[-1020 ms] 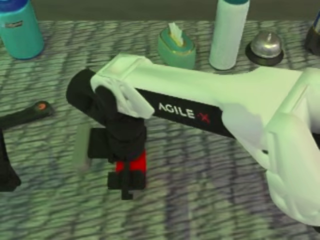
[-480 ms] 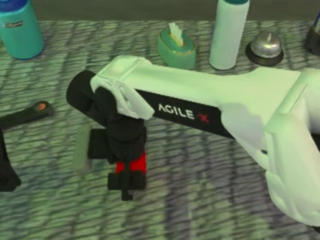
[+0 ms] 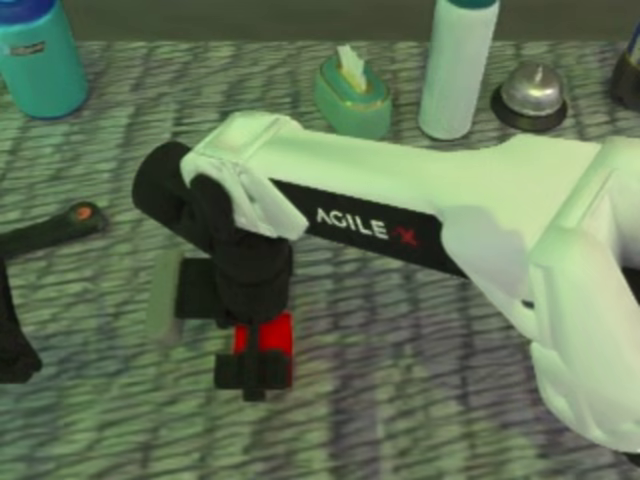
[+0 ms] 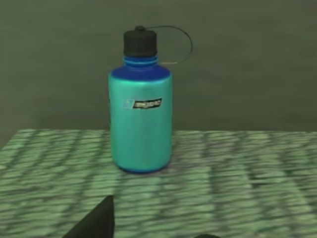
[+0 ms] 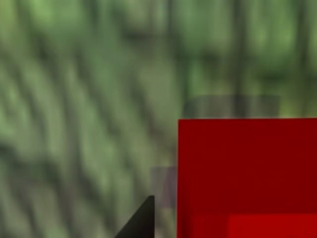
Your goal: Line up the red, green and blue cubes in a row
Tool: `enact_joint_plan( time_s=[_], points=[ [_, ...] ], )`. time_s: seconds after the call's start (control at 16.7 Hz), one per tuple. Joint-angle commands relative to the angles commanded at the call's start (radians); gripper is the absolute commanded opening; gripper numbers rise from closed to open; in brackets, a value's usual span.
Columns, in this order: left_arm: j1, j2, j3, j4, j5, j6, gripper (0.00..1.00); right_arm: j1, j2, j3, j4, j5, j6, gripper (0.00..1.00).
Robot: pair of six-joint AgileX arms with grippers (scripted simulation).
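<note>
Near, at about seven o'clock on the bench (image 3: 420, 400): red cube (image 3: 277, 338) between right hand's open fingers, likely for lining up. Green and blue cubes nowhere visible. Left hand (image 3: 15, 355) parked at nine o'clock, grip impossible to tell. Far, at twelve: tissue tub (image 3: 352, 92) with tissue poking out, closed white bottle (image 4: 140, 114).

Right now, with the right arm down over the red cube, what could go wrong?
The right gripper sits at the red cube, mostly covering it from above, so how well it is gripped cannot be judged; a skewed hold might let it slip or twist. The right wrist view shows the cube off to one side, with a gap between finger and cube, so it is not held. Green and blue cubes are not visible, so the row's spot cannot be checked. The left gripper is parked at the table's left edge.
</note>
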Motion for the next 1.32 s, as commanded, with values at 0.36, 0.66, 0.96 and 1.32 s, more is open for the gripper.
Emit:
enact_joint_plan(
  time_s=[0.36, 0.66, 0.96, 1.32],
  points=[
    [0.000, 0.000, 0.000, 0.000, 0.000, 0.000, 1.00, 0.000, 0.000, 0.000, 0.000, 0.000, 0.000, 1.00],
    [0.000, 0.000, 0.000, 0.000, 0.000, 0.000, 1.00, 0.002, 0.001, 0.017, -0.018, 0.000, -0.003, 1.00],
    [0.000, 0.000, 0.000, 0.000, 0.000, 0.000, 1.00, 0.004, -0.005, 0.188, -0.201, 0.000, -0.003, 1.00],
    [0.000, 0.000, 0.000, 0.000, 0.000, 0.000, 1.00, 0.005, -0.013, 0.253, -0.267, 0.000, -0.003, 1.00]
  ],
)
